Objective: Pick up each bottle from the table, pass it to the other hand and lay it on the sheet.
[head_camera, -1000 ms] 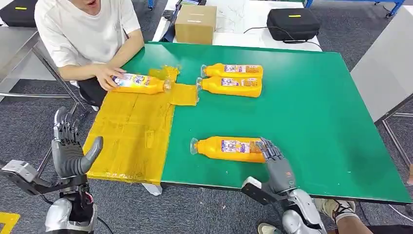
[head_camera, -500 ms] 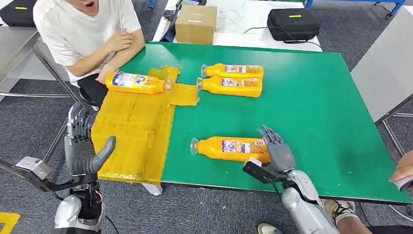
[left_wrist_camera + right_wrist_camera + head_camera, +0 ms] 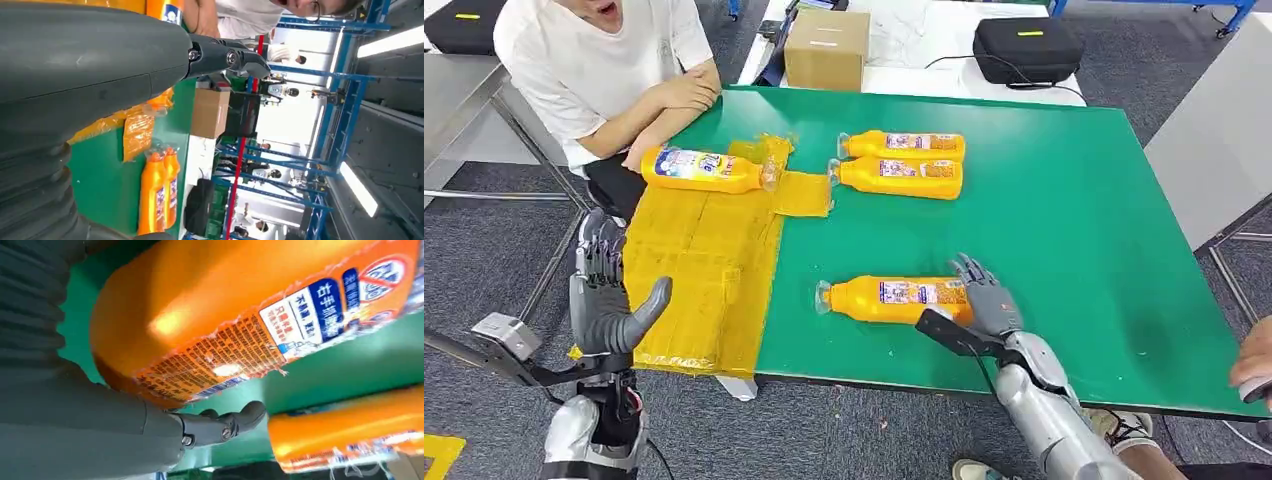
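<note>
The right robot hand (image 3: 984,297) lay against the base end of the nearest bottle (image 3: 892,299), which rested on its side on the green surface (image 3: 1064,220), well apart from the yellow sheet (image 3: 699,270). Its fingers were open and straight, reaching past the bottle's base end, not yet clamped on it (the right wrist view showed the fingers (image 3: 220,426) under the label, seemingly not pressed in). To do this step well, the hand should wrap the body firmly before lifting, keeping the bottle level. The left robot hand (image 3: 607,300) hovered empty, fingers spread, beside the sheet's near edge, ready to receive. One bottle (image 3: 704,169) already lay on the sheet, two more (image 3: 899,163) waited farther back
</note>
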Controlling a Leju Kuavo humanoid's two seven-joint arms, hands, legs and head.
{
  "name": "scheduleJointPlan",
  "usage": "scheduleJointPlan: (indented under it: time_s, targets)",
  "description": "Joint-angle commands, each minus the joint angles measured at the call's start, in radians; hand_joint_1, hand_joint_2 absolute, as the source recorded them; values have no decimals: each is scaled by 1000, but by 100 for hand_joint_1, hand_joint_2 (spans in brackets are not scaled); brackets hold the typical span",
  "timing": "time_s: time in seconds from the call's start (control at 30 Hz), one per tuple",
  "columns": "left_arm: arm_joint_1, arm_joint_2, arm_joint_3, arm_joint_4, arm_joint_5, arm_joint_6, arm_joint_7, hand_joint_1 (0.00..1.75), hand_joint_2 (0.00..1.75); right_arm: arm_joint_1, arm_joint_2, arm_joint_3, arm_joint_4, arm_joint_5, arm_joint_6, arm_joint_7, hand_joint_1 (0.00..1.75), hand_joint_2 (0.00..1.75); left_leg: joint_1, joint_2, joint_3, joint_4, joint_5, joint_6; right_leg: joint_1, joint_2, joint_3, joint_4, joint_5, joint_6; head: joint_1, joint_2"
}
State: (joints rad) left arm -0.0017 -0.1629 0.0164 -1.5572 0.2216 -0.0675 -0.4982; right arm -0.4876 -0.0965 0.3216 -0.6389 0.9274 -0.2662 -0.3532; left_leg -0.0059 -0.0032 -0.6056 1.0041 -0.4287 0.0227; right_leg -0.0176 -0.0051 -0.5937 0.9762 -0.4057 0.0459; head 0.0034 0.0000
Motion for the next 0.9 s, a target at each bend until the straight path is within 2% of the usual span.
scheduleJointPlan:
  time_s: [0.03, 0.23, 0.3, 0.33, 0.37, 0.4, 0.63, 0.77, 0.9]
  targets:
    - [-25, 30, 17, 50, 5, -11, 8, 0, 175, -142, 10, 115, 202, 36, 124, 34, 0, 175, 1, 2, 2, 0, -1, -1, 1, 2, 1, 0, 0, -1, 0, 0]
    - [-25, 30, 17, 50, 5, -11, 8, 0, 175, -144, 10, 117, 205, 36, 129, 35, 0, 175, 2, 2, 6, 0, -1, -2, 2, 2, 5, -1, -1, -3, 0, 0]
    - [-22, 31, 17, 60, 3, -19, 8, 0, 175, -159, -1, 145, 230, 38, 179, 38, 0, 175, 1, 1, 5, -1, 0, -1, 1, 1, 3, -1, 0, -2, 0, 0]
    - [-23, 32, 18, 63, 1, -23, 5, 0, 175, -170, -8, 166, 242, 44, 207, 32, 14, 175, 1, 1, 6, 0, -1, -2, 1, 2, 4, -1, -1, -2, 0, 0]
    - [-24, 33, 18, 69, 3, -29, 4, 0, 175, -180, -17, 184, 251, 52, 226, 30, 169, 175, 1, 1, 5, -1, -1, -2, 1, 1, 4, 0, 0, -2, 0, 0]
    - [-23, 33, 19, 69, 3, -29, 3, 0, 175, -183, -19, 184, 251, 52, 227, 30, 175, 175, 0, 1, 5, -1, 0, -1, 0, 1, 3, 0, 0, -1, 0, 0]
    - [-24, 29, 34, 70, 1, -34, -13, 0, 175, -223, -16, 214, 263, 40, 259, 17, 173, 175, 1, 3, 8, -1, 0, -2, 1, 2, 6, -1, 0, -3, 0, 0]
    - [-19, 26, 37, 72, -8, -30, -23, 0, 175, -209, -16, 213, 263, 15, 266, 2, 175, 175, 2, 2, 8, 0, 0, -1, 2, 1, 6, -1, 0, -2, 0, 0]
    - [-1, 32, 34, 62, -14, -41, -40, 0, 175, -177, -19, 214, 254, -42, 319, -35, 175, 175, 1, 2, 9, -2, 0, -1, 1, 1, 8, -2, 0, -1, 0, 0]
